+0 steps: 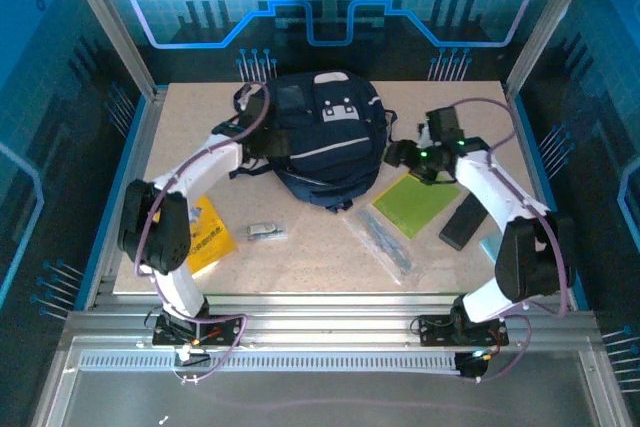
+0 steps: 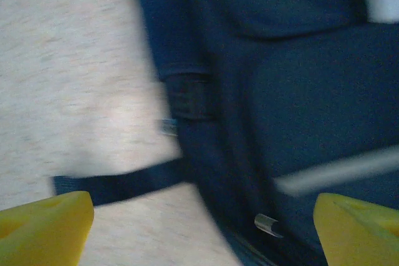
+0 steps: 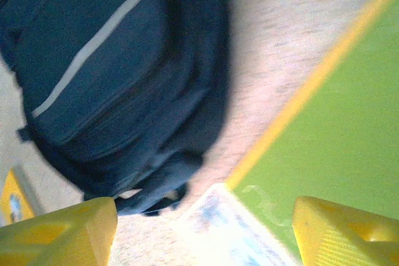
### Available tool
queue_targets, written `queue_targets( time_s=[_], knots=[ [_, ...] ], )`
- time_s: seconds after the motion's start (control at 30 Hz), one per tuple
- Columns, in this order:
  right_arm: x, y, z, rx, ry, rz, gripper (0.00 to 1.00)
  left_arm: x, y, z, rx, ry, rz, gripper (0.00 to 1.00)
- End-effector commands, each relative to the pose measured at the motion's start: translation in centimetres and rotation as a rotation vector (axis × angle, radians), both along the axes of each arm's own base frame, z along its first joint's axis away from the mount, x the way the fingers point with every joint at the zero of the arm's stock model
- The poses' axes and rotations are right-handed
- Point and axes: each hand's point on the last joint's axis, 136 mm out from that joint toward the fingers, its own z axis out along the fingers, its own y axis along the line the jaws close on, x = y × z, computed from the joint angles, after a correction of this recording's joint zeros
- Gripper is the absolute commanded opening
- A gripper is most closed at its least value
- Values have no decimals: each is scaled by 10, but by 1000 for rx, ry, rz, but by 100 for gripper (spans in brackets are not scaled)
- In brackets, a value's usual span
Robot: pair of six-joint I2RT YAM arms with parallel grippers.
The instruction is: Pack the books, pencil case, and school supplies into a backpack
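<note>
1. The backpack [image 1: 320, 137] lies flat at the far middle of the surface [image 1: 310, 272], pale stripe up. Whether its main zip is open I cannot tell.
2. The left tool [image 1: 262, 145] sits just beside the backpack's left flank, jaws wide apart with nothing between them. Its wrist view, which is blurred, shows a dark strap [image 2: 118, 185] trailing across the surface below it.
3. The right tool [image 1: 405, 155] hangs between the backpack's right flank and the green book [image 1: 415, 202], jaws likewise apart and empty.
4. Not yet packed: the yellow book [image 1: 210, 237], partly under the left arm; the pale oblong [image 1: 266, 232]; and the pencil case [image 1: 385, 244]. All lie on the near surface, apart from the backpack.
5. The step in hand looks like getting the backpack's mouth open and held.
6. To do it well, one tool should pinch fabric close to the opening, not the loose strap. It should lift only enough to make a gap.
7. The other tool should then slide a flat book in edge first.
8. The soft fabric may sag shut, so hold it until the book is well inside.
</note>
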Motion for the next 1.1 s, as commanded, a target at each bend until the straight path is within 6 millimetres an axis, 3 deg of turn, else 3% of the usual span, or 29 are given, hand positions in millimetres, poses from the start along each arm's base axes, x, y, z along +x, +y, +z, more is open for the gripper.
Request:
queue_targets(
  time_s=[0.0,0.2,0.33,0.5,0.6,0.73,0.9,1.07],
  knots=[
    [-28,-36,-29,-54,115,-40,75,-20,-69,19,-114,-12,-140,93],
    [-35,-59,-52,-9,134,-103,72,-53,-193,17,-322,38,-358,94],
    [-42,-76,-72,-33,174,-169,71,-78,-267,2,-483,111,-462,93],
    [-53,-89,-100,-17,214,-234,70,-97,-325,-28,-573,218,-543,93],
    [-56,-94,-108,-28,233,-241,69,-97,-338,-45,-575,257,-556,95],
    [-64,-104,-118,-69,263,-260,69,-91,-340,-69,-529,276,-563,95],
    [-68,-116,-123,-128,280,-275,68,-73,-323,-95,-468,304,-524,95],
    [-66,-122,-120,-193,295,-274,69,-51,-298,-97,-430,281,-478,95]
  ],
)
